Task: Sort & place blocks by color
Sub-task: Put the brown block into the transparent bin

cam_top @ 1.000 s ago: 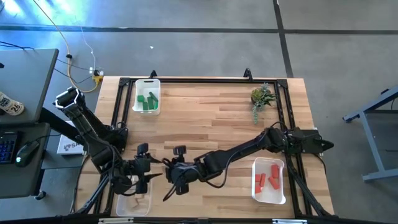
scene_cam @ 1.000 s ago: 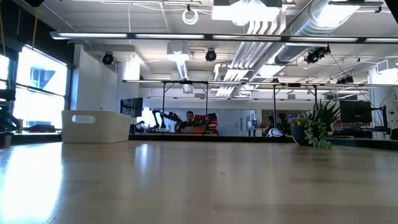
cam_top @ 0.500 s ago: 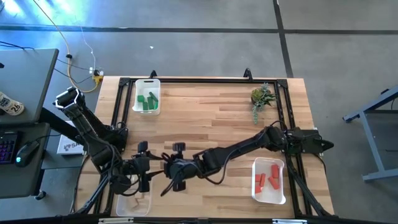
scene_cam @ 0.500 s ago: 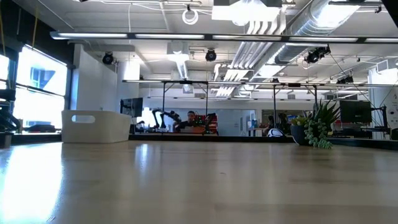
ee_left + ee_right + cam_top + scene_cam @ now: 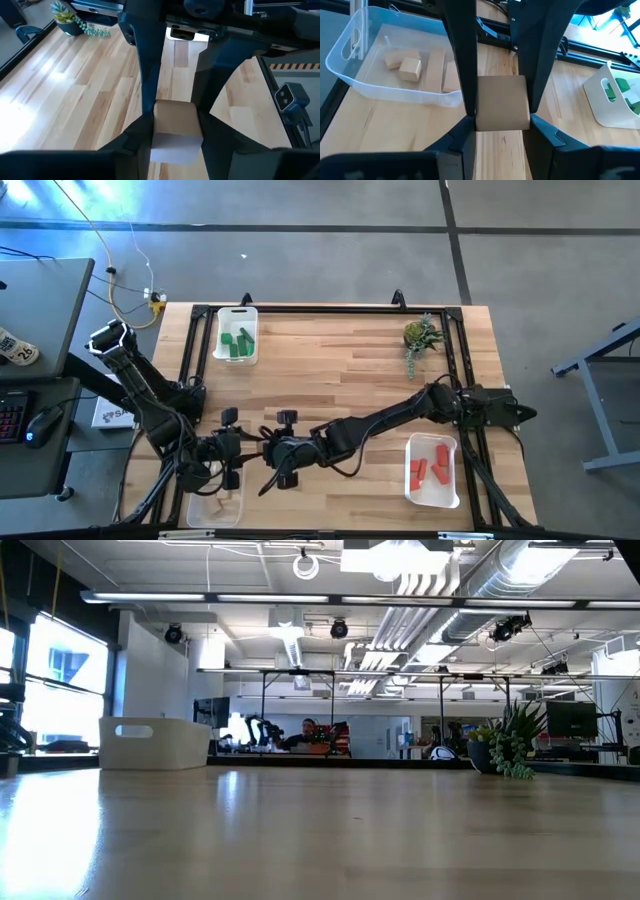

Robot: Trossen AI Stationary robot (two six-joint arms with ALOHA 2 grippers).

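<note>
A plain tan block [image 5: 175, 125] hangs above the near left part of the table, between my two grippers, which meet tip to tip. My left gripper [image 5: 243, 457] comes from the left and my right gripper [image 5: 268, 460] from the right, each shut on the block. The right wrist view shows the block [image 5: 502, 100] with both pairs of dark fingers at its sides. Other tan blocks [image 5: 410, 66] lie in a clear tray [image 5: 350, 70]. Green blocks [image 5: 238, 340] and red blocks [image 5: 430, 465] lie in trays of their own. My left gripper pinches the tan block between its two fingers [image 5: 137, 137], on the two opposite side faces at the end [image 5: 172, 150] nearest it. It comes slanting down from the table's left. The block is lifted clear of the table. My right gripper pinches the same block between its two fingers [image 5: 462, 132], on the same side faces at the opposite end [image 5: 502, 122]. It comes slanting down from the table's right, facing my left gripper. The block sits level between both holds.
The tray of tan blocks [image 5: 215, 505] stands at the near left corner, just below the grippers. The tray of green blocks [image 5: 237, 335] stands far left and the tray of red blocks [image 5: 433, 470] near right. A potted plant [image 5: 420, 335] stands far right. A black frame edges the table.
My right gripper has stayed nearly in place. The two now meet at the block. In the last half second both have kept nearly still.
</note>
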